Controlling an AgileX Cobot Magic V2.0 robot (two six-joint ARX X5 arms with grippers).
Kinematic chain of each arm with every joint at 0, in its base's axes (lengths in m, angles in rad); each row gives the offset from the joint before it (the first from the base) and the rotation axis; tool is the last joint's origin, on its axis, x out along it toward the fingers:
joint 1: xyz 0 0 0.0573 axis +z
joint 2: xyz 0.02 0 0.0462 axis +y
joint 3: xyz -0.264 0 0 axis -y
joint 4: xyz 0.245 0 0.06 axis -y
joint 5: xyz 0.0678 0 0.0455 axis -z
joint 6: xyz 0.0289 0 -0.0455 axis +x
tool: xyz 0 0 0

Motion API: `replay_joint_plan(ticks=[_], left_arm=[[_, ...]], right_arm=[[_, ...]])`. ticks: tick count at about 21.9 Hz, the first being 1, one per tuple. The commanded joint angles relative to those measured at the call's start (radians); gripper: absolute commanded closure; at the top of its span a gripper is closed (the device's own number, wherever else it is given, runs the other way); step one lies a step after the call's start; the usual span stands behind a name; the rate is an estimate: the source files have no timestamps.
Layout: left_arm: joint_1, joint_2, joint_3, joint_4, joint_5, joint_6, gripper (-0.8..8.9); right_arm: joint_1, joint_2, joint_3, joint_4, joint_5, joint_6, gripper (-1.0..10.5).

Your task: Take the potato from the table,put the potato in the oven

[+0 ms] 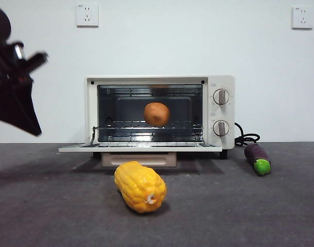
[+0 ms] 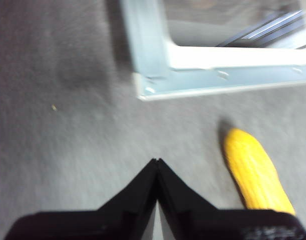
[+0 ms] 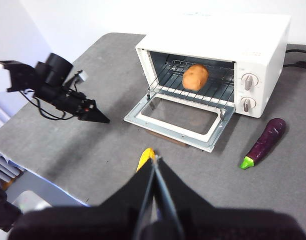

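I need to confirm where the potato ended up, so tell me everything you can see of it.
The potato is a small, smooth, brownish-orange ball with a matte skin, whole and unmarked. It rests on the wire rack inside the oven, about mid-width, with the door folded down flat. Only the rack touches it. Neither pincer is near it: the left pincer hangs shut above the table, away from the oven.

the dark grey table [image 1: 43,206] carries the cream toaster oven [image 1: 221,87] at the back, at 12 o'clock. a yellow corn cob [image 1: 140,186] lies near the centre, before the open door. a purple eggplant [image 1: 257,158] lies at about 3 o'clock, beside the black cord [image 1: 246,139].
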Motion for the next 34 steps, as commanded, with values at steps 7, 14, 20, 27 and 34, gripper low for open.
replay_joint_plan(ticks=[7,14,20,27,34], left_arm=[[0.005,0.139,-0.006,0.147,0.013,-0.120,8.21],[0.005,0.207,-0.006,0.209,0.013,-0.196,8.21],[0.004,0.217,-0.006,0.270,0.038,-0.269,8.21],[0.004,0.217,-0.006,0.311,0.100,-0.315,8.21],[0.002,0.217,-0.006,0.312,0.154,-0.321,8.21]], right_arm=[[0.002,-0.002,-0.010,-0.022,0.000,0.011,9.5],[0.002,-0.002,-0.010,-0.022,0.000,0.011,9.5],[0.002,-0.002,-0.010,-0.022,0.005,0.011,9.5],[0.002,-0.002,-0.010,-0.022,0.008,0.013,9.5],[0.002,-0.002,-0.010,-0.022,0.008,0.016,9.5]])
